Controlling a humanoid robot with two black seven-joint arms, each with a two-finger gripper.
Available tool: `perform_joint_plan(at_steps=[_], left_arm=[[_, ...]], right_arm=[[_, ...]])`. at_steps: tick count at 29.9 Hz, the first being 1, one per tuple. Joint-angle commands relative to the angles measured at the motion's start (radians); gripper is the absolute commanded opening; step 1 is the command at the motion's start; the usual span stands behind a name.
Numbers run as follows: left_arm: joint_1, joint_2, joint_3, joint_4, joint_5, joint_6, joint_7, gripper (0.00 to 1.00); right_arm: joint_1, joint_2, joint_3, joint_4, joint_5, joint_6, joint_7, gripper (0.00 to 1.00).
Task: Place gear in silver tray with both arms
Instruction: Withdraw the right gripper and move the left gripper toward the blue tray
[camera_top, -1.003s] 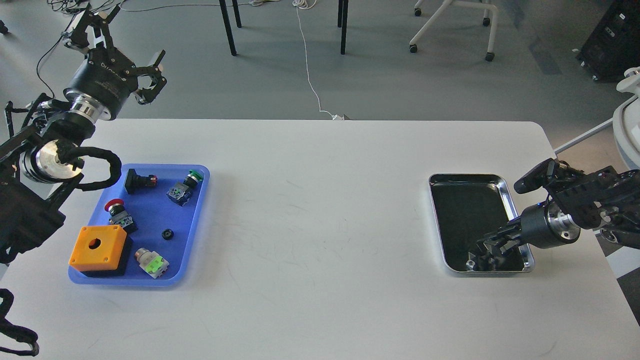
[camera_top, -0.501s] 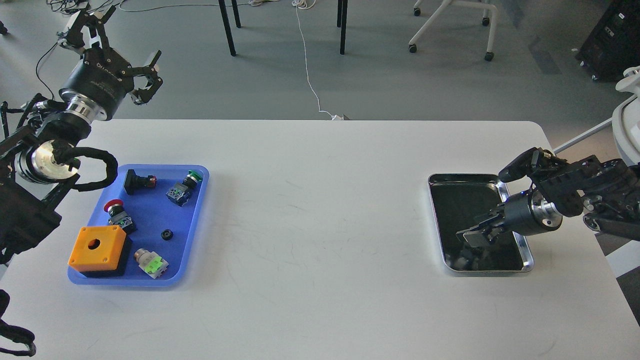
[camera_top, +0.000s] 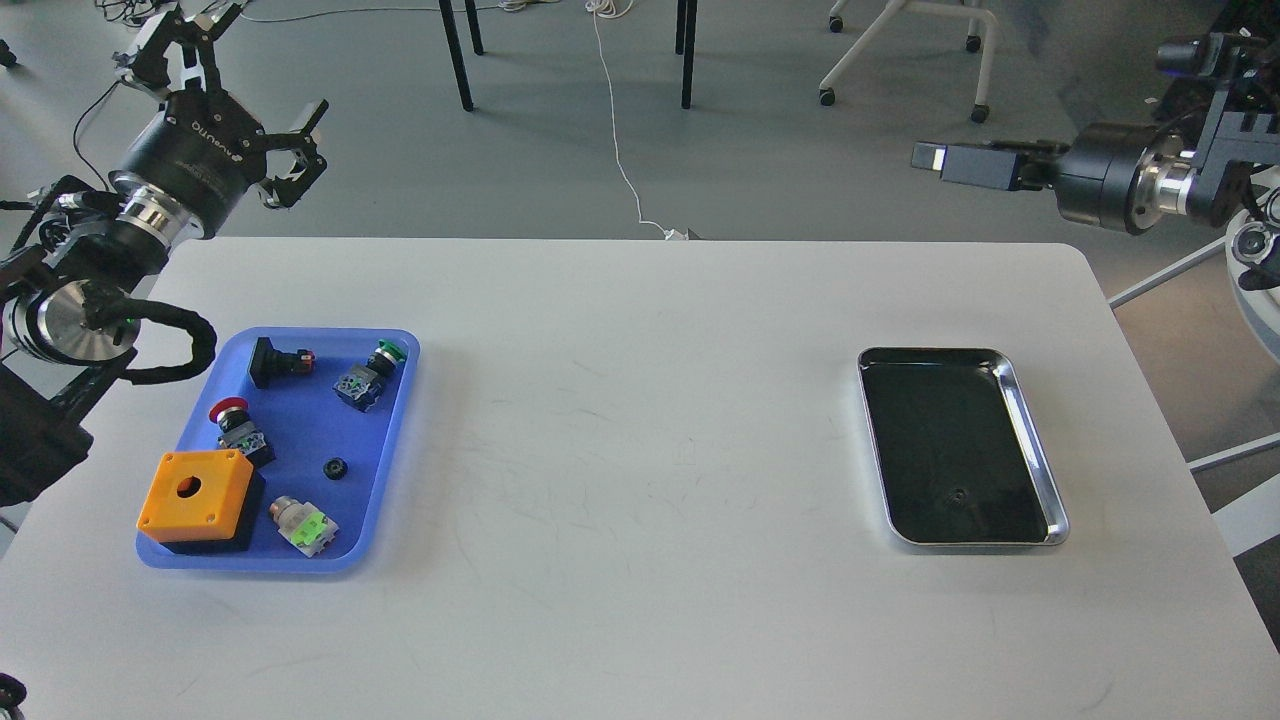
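Since a small dark gear (camera_top: 958, 494) already lies on the near floor of the shiny rectangular silver tray (camera_top: 1031, 437), retreat cleanly: the right gripper (camera_top: 935, 158) (fingers together, empty) stays high, the left gripper (camera_top: 252, 120) spread, far-left.

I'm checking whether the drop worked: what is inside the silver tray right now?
On the silver tray's dark floor, near its front edge, lies one small dark round part, likely the gear. Nothing covers the floor; no hand is over it.
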Motion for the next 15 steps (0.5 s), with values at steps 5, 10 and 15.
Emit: perform_joint_plan(at_steps=[5,10,15], left_arm=[[0.005,0.132,0.016,-0.196,0.27,0.001,-0.001,0.98],[0.018,0.235,0.097,-0.314,0.405,0.006,-0.011,0.98],[0.021,0.258,0.11,-0.343,0.451,0.006,-0.011,0.98]], right_arm=[[-0.116,0.112,0.183,-0.065,0.211,-0.033,0.0,0.98],[-0.22,0.249,0.305,-0.183,0.261,-0.041,0.0,0.98],[-0.243,0.295,0.355,-0.22,0.278,-0.041,0.0,0.98]])
